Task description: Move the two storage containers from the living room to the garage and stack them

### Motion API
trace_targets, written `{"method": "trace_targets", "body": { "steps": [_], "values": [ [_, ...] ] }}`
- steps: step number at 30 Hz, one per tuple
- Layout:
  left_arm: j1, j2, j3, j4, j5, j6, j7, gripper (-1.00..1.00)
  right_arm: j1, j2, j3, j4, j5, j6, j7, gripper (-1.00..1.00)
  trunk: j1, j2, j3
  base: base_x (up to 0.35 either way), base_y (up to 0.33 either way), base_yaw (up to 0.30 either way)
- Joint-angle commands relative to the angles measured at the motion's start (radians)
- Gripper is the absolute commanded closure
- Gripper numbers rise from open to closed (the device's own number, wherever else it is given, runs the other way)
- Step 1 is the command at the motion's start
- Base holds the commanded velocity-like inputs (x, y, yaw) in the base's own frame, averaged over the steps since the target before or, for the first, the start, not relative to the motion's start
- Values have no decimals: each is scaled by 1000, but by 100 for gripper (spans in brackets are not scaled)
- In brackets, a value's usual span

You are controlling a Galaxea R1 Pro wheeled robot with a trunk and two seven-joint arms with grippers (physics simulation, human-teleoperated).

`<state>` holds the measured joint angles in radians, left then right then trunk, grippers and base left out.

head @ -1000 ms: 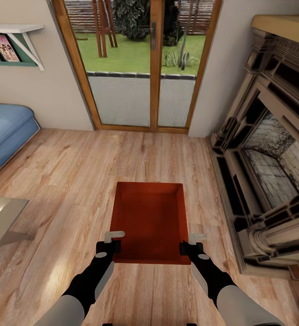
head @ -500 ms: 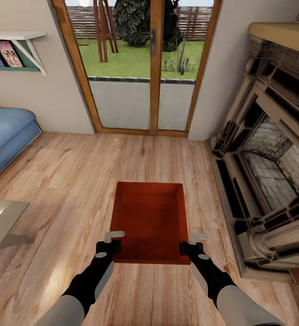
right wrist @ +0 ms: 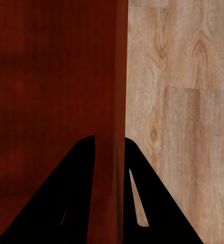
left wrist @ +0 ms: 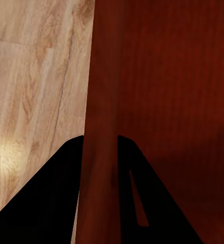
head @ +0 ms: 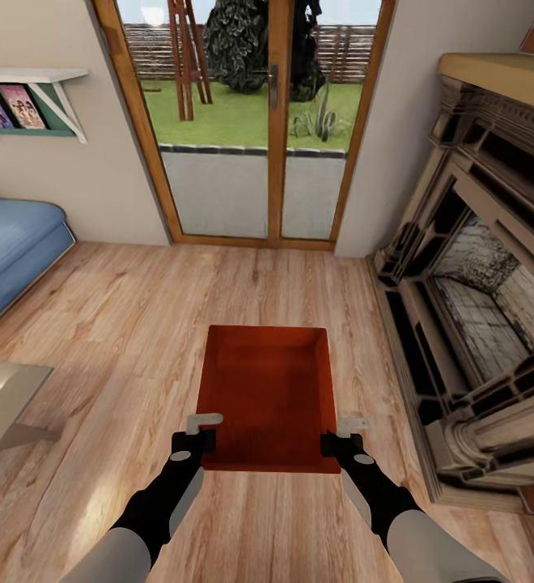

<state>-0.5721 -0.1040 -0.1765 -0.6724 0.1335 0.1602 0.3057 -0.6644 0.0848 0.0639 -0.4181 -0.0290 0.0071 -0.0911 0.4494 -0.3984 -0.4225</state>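
Over the wood floor (head: 121, 324), each hand (head: 205, 431) (head: 341, 433) clamps a container (head: 269, 397) wall.

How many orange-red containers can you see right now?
1: the storage container is held between the left end effector and right end effector, above the wood floor. The second may be out of frame.

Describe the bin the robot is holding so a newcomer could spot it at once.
Start at the glass doors and come down the wood floor toward the robot. The bin sits between the left gripper and right gripper, each clamped on a side wall. It is the one orange-red, open-top rectangle here.
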Motion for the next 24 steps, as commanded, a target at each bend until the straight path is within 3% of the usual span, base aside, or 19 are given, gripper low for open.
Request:
{"method": "trace_targets", "body": {
  "steps": [1, 24],
  "values": [
    [0, 1, -7, 12, 9, 7, 20, 100, -1, 0, 0, -4, 9, 1, -42, 100, 1, -2, 0, 0, 0, 0],
    [0, 1, -6, 13, 9, 7, 20, 100, -1, 0, 0, -4, 8, 0, -42, 100, 1, -2, 35, 0, 0, 0]
  ]
}}
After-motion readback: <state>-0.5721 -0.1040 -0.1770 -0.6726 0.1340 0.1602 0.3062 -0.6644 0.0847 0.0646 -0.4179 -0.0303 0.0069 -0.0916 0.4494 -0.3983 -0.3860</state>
